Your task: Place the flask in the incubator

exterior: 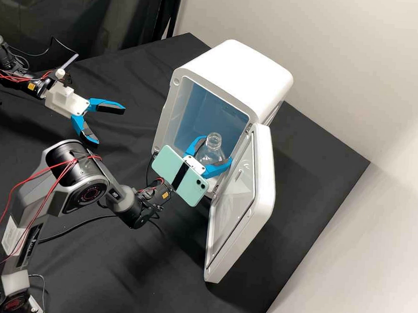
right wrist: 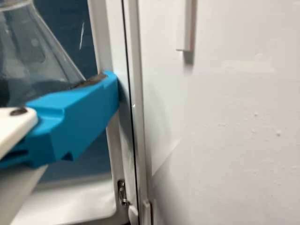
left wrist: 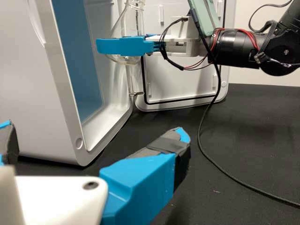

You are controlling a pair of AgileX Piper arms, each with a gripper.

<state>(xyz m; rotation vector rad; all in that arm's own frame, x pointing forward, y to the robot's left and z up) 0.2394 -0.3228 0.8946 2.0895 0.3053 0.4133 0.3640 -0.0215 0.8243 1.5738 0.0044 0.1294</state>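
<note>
**Flask (exterior: 213,146) gripped inside the open incubator (exterior: 242,73)**

Clear flask, upright, within the incubator's blue-lined chamber at centre frame. The white door (exterior: 244,201) hangs wide open toward the lower right. Right fingers (exterior: 219,168) are clamped around the flask's body, near its base. Left fingers (exterior: 103,105), at upper left above the black table (exterior: 117,264), are spread wide and hold nothing.

I work at a black bench (exterior: 131,265). A plain pale wall (exterior: 366,53) rises behind it, and a dark curtain (exterior: 109,8) hangs at the far corner.
</note>
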